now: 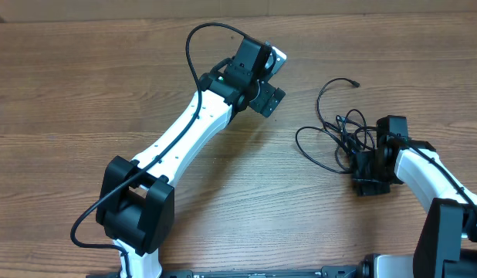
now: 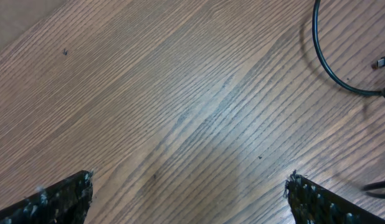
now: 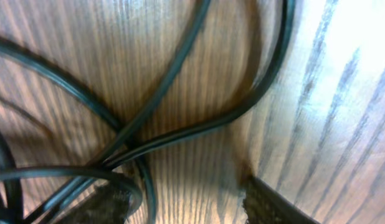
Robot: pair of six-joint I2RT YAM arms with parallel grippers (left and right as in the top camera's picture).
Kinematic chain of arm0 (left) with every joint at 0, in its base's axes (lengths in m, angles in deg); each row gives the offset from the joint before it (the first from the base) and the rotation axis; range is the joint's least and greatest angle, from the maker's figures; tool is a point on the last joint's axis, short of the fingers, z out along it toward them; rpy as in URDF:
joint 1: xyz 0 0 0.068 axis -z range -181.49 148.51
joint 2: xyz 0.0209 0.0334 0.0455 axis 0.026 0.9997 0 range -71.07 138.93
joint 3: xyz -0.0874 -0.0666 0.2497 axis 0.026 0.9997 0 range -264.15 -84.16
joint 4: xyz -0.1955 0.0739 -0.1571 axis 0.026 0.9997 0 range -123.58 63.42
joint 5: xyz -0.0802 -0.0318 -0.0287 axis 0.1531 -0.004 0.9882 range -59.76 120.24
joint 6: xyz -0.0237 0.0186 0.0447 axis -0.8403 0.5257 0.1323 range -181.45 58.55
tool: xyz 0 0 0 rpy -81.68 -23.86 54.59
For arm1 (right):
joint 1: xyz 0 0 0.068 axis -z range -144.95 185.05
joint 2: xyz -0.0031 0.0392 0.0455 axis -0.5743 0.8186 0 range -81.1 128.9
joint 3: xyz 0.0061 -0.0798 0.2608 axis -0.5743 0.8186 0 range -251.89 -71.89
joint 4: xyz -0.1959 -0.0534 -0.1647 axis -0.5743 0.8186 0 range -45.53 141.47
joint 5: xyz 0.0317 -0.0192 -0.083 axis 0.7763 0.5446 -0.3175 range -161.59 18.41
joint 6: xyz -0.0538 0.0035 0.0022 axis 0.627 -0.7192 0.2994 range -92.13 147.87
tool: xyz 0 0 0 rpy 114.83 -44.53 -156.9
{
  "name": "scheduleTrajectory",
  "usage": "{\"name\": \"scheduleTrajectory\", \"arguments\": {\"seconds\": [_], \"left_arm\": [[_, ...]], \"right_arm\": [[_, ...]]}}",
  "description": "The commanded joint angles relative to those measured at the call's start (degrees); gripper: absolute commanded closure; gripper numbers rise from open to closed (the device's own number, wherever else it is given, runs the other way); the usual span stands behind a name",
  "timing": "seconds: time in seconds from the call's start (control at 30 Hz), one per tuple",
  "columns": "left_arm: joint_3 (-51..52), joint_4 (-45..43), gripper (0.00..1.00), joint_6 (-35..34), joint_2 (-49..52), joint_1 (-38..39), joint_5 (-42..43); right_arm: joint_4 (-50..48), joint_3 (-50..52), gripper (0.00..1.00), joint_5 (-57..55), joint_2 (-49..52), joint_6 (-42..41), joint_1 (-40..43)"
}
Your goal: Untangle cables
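Observation:
The cables (image 1: 339,133) lie as a tangle of thin black loops on the wooden table, right of centre, with one plug end (image 1: 356,83) sticking out to the upper right. My right gripper (image 1: 369,167) points down onto the tangle's right edge. In the right wrist view its jaws (image 3: 192,205) stand apart over crossing strands (image 3: 180,134); one strand (image 3: 150,186) runs just inside the left finger (image 3: 99,205). My left gripper (image 1: 269,79) hovers wide open further left, with only bare wood between its fingers (image 2: 61,199). A cable loop (image 2: 326,65) shows at that view's upper right.
The left arm (image 1: 184,135) stretches diagonally from the lower left toward the table's upper middle, with its own thicker black wire (image 1: 194,38) arching above it. The right arm's white link (image 1: 427,174) comes in from the lower right corner.

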Motion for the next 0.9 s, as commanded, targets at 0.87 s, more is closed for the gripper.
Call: {"name": "scheduleTrajectory", "arguments": {"seconds": [0.87], "left_arm": [[-1.0, -0.1, 0.0, 0.5, 0.3, -0.3, 0.2]], "right_arm": [[-10.6, -1.8, 0.95, 5.9, 1.1, 13.8, 0.0]]}}
